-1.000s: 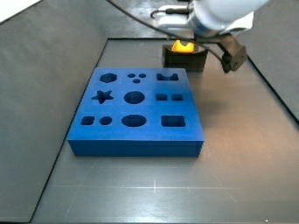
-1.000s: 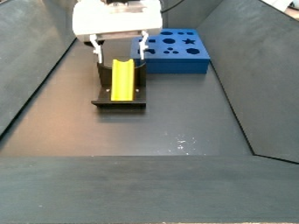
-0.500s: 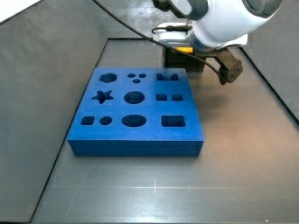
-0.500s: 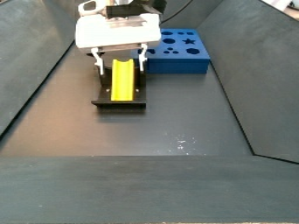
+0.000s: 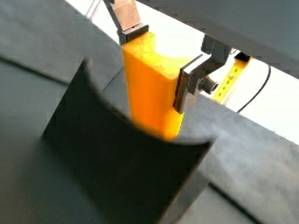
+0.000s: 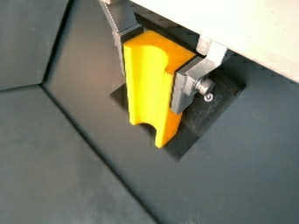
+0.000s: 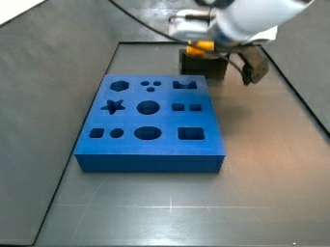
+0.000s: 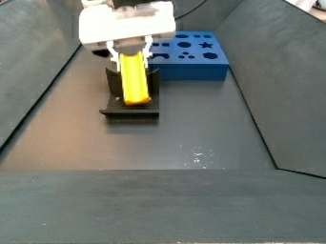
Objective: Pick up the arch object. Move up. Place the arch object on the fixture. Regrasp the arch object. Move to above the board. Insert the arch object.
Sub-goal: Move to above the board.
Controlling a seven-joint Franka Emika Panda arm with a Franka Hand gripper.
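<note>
Holding the arch object (image 5: 152, 87) between its two silver fingers (image 5: 194, 77), the gripper (image 5: 158, 66) hangs right above the fixture (image 5: 122, 162). The fingers press on both sides of the yellow-orange block, so the gripper is closed on it.

In both wrist views the arch object (image 6: 152, 83) stands up tall, with a flat silver plate touching each side. Its lower end goes down behind the dark wall of the fixture in a wrist view, so I cannot tell if it touches the fixture floor. In a wrist view the curved notch shows at the lower end of the block, and the dark fixture (image 6: 198, 118) sits behind it.

In a side view the arch object (image 8: 133, 76) is a long yellow piece, leaning a little, with its lower end just over the fixture (image 8: 128, 107). The white gripper (image 8: 128, 43) holds its upper end.

The blue board (image 8: 192, 52) lies flat on the dark floor just beside the fixture. In a side view the board (image 7: 149, 121) shows its star, round and square holes, and the fixture (image 7: 200, 63) stands just past the board's far edge. The arch object (image 7: 203, 45) peeks out as a small orange spot above the fixture, under the gripper (image 7: 213, 43).
</note>
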